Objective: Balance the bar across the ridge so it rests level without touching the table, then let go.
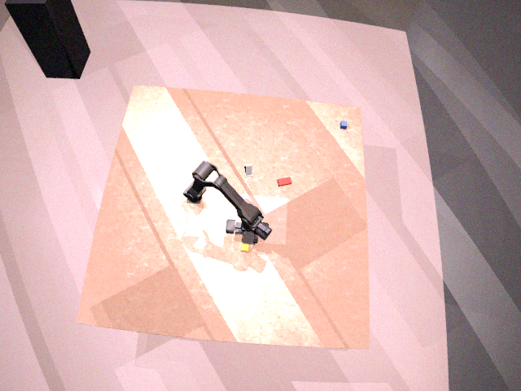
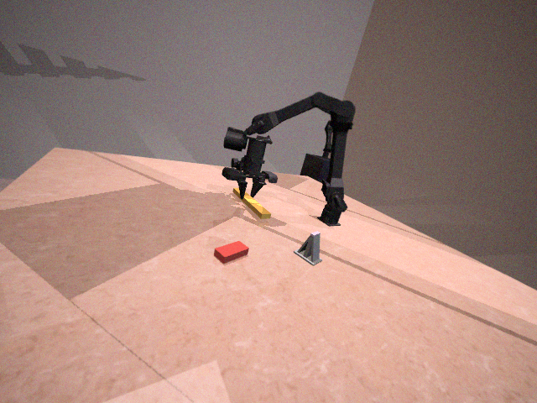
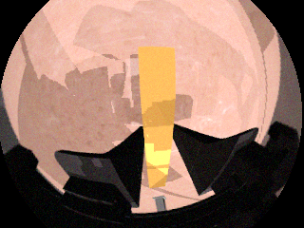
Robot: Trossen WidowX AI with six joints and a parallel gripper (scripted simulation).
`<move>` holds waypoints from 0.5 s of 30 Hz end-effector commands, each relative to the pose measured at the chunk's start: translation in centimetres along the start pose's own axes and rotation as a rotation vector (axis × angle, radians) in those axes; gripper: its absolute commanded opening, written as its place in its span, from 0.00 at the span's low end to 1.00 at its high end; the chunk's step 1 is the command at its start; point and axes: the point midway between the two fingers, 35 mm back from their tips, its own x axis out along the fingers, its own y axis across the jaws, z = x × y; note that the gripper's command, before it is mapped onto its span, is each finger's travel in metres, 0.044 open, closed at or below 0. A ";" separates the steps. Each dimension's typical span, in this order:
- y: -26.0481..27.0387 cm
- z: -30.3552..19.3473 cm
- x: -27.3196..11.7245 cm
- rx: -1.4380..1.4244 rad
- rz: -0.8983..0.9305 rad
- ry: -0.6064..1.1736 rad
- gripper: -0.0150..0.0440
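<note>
A long yellow bar (image 1: 244,248) (image 2: 257,206) (image 3: 158,76) lies level, at or very close to the table top; the frames do not show whether it touches. My gripper (image 2: 247,197) (image 3: 157,128) points down and is shut on the bar, with a fingertip at each long side. In the top view the arm hides the fingers and most of the bar. The grey ridge (image 1: 248,170) (image 2: 315,247) (image 3: 161,204) is a narrow upright on a flat base with sloping braces. It stands apart from the bar, with nothing on top.
A red block (image 1: 284,182) (image 2: 231,251) lies flat on the table near the ridge. A small blue cube (image 1: 343,125) is near the table's far right corner in the top view. A tall black box (image 1: 50,41) stands beyond the table. Shadows and bright bands cross the table.
</note>
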 end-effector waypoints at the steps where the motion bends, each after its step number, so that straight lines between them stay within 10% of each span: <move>1: 0.5 0.3 -1.5 0.001 0.014 -0.010 0.25; 15: 0.6 0.4 -5.1 0.003 0.014 -0.012 0.25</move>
